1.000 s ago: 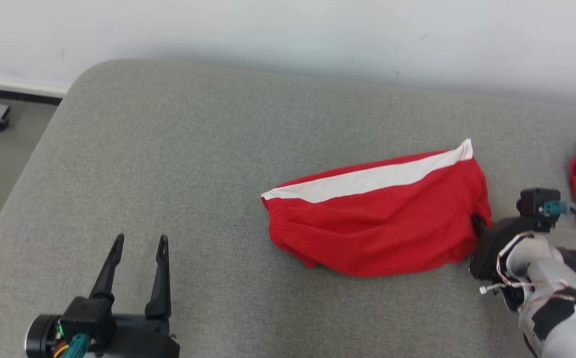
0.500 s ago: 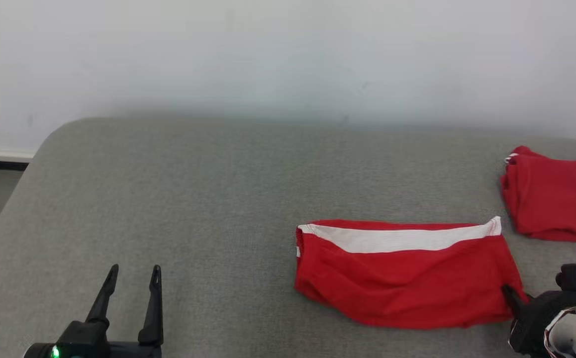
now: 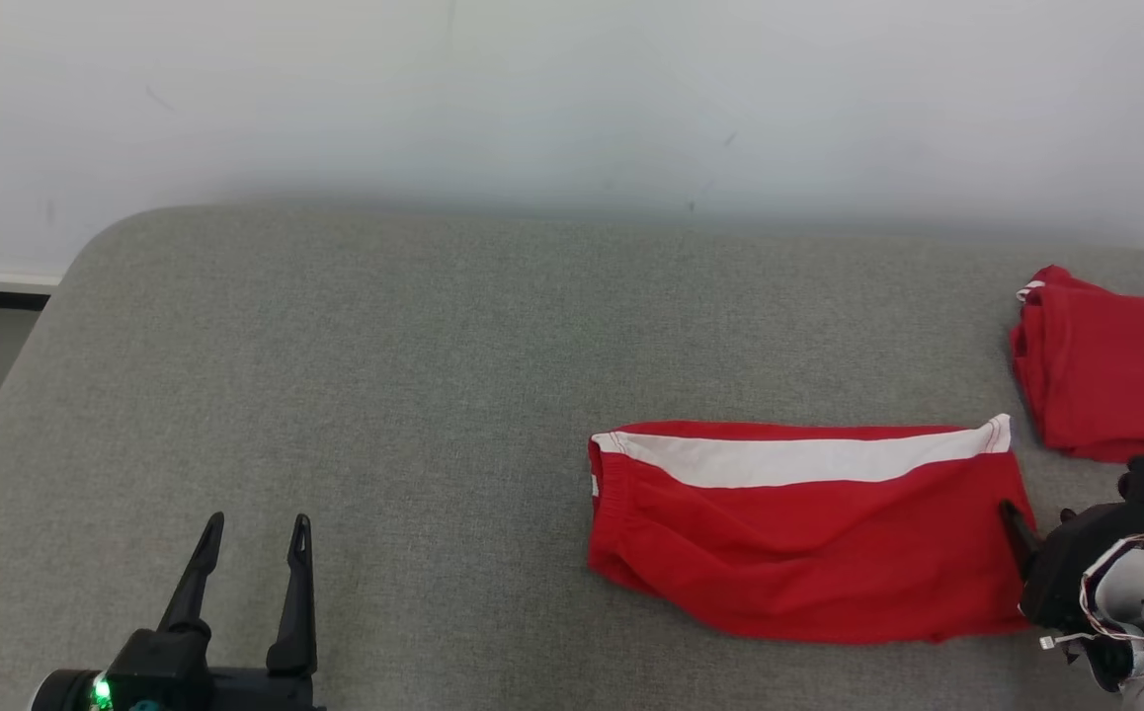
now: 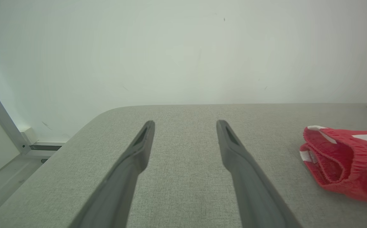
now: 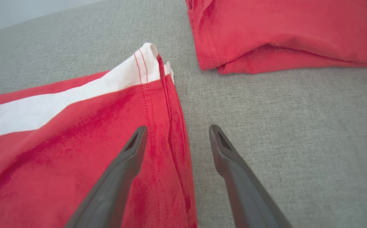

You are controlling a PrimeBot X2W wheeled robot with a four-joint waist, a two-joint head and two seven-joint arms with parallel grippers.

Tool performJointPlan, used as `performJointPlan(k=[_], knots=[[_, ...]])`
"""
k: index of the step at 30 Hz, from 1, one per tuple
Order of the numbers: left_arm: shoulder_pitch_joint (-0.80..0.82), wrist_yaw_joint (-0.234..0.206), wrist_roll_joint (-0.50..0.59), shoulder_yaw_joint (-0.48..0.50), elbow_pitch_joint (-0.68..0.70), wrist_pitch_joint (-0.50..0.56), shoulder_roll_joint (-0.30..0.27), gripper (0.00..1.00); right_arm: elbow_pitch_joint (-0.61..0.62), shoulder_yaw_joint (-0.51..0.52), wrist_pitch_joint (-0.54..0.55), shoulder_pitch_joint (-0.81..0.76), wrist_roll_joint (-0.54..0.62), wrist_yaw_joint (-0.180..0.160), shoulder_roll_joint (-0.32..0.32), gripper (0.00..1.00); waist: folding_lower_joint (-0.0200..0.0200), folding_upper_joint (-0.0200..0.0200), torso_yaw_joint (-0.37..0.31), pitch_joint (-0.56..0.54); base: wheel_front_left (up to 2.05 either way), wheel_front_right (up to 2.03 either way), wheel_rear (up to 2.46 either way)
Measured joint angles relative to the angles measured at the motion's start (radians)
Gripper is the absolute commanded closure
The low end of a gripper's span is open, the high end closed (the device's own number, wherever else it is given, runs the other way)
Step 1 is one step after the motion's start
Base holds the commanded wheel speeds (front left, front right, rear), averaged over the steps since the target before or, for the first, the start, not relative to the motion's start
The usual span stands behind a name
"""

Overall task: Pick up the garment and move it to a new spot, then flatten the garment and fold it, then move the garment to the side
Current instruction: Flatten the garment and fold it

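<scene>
Grey, tightly woven upholstery [image 3: 355, 375] with a rounded corner runs beneath a plain pale wall [image 3: 572, 89]. On it the garment [image 3: 809, 553], red shorts of thin soft cloth, lies folded into a flat oblong. Its long axis runs crosswise from one gripper's side to the other's, with the gathered, ribbed waistband [image 4: 326, 158] pointing towards the left gripper and the stitched hem end [image 5: 158, 95] at the right gripper. A smooth white stripe [image 3: 799, 459] follows the edge farther from both grippers. The right gripper [image 5: 177, 128] sits at the hem end with its fingers spread wide, clamping nothing: one dark tapered finger lies over red cloth, the other over bare upholstery, with the hem edge between them. The left gripper [image 3: 257, 517] hangs well apart from the waistband end, its fingers likewise spread wide. Ahead of the right gripper's fingertips, apart from the garment, rests a second red folded bundle [image 3: 1115, 375].
</scene>
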State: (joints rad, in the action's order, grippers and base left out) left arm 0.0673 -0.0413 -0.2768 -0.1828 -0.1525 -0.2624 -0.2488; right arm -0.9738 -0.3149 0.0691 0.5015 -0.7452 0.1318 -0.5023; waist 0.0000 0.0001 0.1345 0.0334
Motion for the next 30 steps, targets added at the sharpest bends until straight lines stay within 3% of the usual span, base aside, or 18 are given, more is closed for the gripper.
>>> performJointPlan(k=[9, 10, 11, 16, 23, 30], knots=[[0.036, 0.004, 0.010, -0.014, -0.015, 0.000, 0.007, 0.00, -0.174, -0.004, 0.049, 0.086, 0.075, 0.000, 0.054, 0.00, 0.0000, 0.0000, 0.048, 0.043, 0.00, 0.00, 0.00], [0.036, 0.003, 0.010, -0.012, -0.017, 0.000, 0.006, 0.00, -0.176, -0.004, 0.053, 0.089, 0.074, 0.000, 0.058, 0.65, 0.0000, 0.0000, 0.049, 0.042, 0.00, 0.00, 0.00], [0.036, 0.003, 0.010, -0.010, -0.019, 0.000, 0.006, 0.00, -0.177, -0.003, 0.053, 0.089, 0.070, 0.000, 0.061, 1.00, 0.0001, 0.0000, 0.049, 0.040, 0.00, 0.00, 0.00], [0.027, -0.006, 0.024, -0.002, -0.033, 0.000, -0.002, 0.00, -0.168, 0.001, 0.035, 0.074, 0.049, 0.000, 0.061, 1.00, 0.0001, 0.0000, 0.042, 0.017, 0.00, 0.00, 0.00], [0.000, -0.009, 0.025, 0.003, -0.050, 0.000, -0.004, 0.00, -0.196, 0.030, -0.021, 0.032, 0.042, 0.000, -0.058, 1.00, 0.0000, 0.0001, 0.032, -0.029, 0.00, 0.00, 0.00], [-0.030, -0.011, 0.019, 0.018, -0.053, 0.000, -0.005, 0.00, -0.041, 0.008, -0.034, 0.028, 0.002, 0.000, -0.023, 1.00, 0.0000, 0.0000, -0.001, -0.053, 0.00, 0.00, 0.00]])
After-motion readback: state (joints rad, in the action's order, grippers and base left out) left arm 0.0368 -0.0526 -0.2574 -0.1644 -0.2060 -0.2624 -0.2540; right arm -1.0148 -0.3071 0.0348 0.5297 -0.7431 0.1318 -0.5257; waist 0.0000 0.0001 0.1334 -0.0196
